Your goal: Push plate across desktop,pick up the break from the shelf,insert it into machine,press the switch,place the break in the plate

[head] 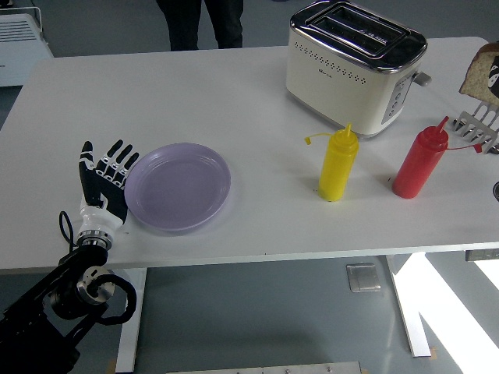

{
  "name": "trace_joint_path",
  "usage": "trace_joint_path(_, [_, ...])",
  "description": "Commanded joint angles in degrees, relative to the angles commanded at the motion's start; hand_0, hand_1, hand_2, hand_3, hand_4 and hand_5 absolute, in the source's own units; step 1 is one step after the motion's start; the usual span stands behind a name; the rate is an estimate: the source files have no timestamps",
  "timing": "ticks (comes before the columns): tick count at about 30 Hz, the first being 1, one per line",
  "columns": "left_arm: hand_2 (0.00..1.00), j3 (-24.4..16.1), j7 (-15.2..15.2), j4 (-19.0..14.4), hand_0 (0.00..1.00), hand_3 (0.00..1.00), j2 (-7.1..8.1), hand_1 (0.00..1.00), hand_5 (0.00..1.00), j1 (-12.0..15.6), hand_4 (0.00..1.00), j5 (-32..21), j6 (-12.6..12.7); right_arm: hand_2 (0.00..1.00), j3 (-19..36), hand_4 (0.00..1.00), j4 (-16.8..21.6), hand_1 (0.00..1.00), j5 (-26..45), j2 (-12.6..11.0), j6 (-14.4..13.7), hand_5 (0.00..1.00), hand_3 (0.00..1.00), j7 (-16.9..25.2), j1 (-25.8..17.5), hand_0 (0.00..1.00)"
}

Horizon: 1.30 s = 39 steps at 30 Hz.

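Left hand [104, 187] flat and open against purple plate [178, 187] for pushing; right hand [491, 78] gripping bread [477, 74] off rack [477, 128].

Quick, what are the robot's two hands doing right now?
Left hand: open, flat against the purple plate, holding nothing.
Right hand: at the picture's right edge, shut on the bread slice.
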Motion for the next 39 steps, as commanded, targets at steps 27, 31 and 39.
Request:
trace_joint_path(27, [0.733, 6.2, 0.2, -0.9, 0.852, 0.69, -0.62, 0.771, 0.998, -3.6, 0.695, -1.0, 0.4, 0.518, -3.0, 0.146, 18.6, 0.497, 18.5, -5.2, -1.0, 0.002, 0.439, -7.1, 7.9, 0.461])
trace_joint_path(31, [0.733, 7.2, 0.2, -1.0, 0.852, 0.69, -0.75, 0.771, 0.998, -4.1, 0.695, -0.9, 0.5, 0.518, -4.6, 0.146, 20.9, 0.497, 23.5, -5.9, -1.1, 0.002, 0.439, -8.4, 10.2, 0.461])
trace_joint_path(39, [0.735, 8.9, 0.3, -1.1, 0.851, 0.691, -1.11, 0.77, 0.998, -5.4, 0.691, -0.9, 0.7, 0.517, -8.7, 0.099, 21.4, 0.498, 30.0, -5.2, -1.7, 0.002, 0.437, -9.2, 15.5, 0.476])
